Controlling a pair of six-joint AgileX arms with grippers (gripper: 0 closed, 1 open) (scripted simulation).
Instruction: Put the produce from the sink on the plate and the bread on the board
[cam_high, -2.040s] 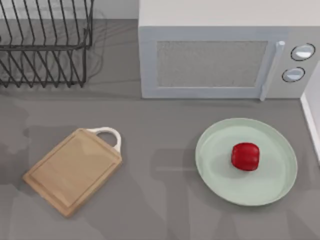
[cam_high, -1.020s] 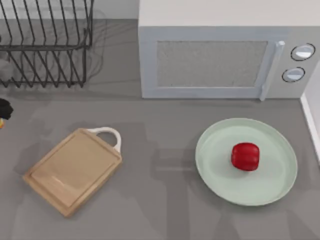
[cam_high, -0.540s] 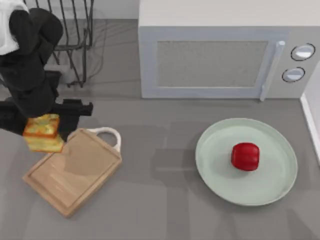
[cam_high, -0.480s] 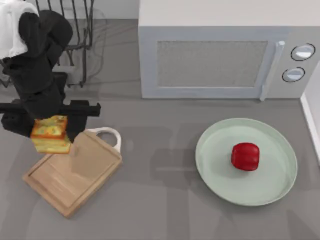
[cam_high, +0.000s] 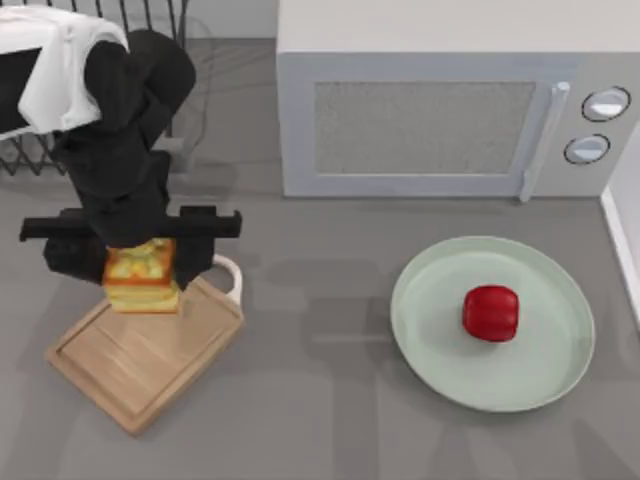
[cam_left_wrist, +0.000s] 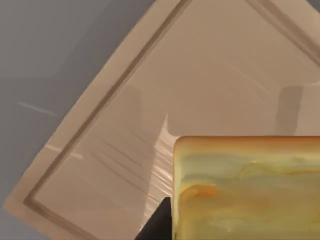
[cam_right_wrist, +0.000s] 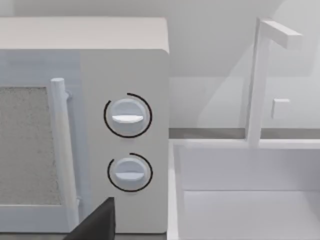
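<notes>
Overhead, bread (cam_high: 141, 276) in left claw (cam_high: 140, 262) above board's (cam_high: 140, 355) handle-end edge.

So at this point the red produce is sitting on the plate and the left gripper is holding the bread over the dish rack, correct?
Not quite. The produce does sit on the plate, and the left gripper is shut on the bread, but it holds it over the handle end of the board, not the dish rack. The top view and the left wrist view both show this.
</notes>
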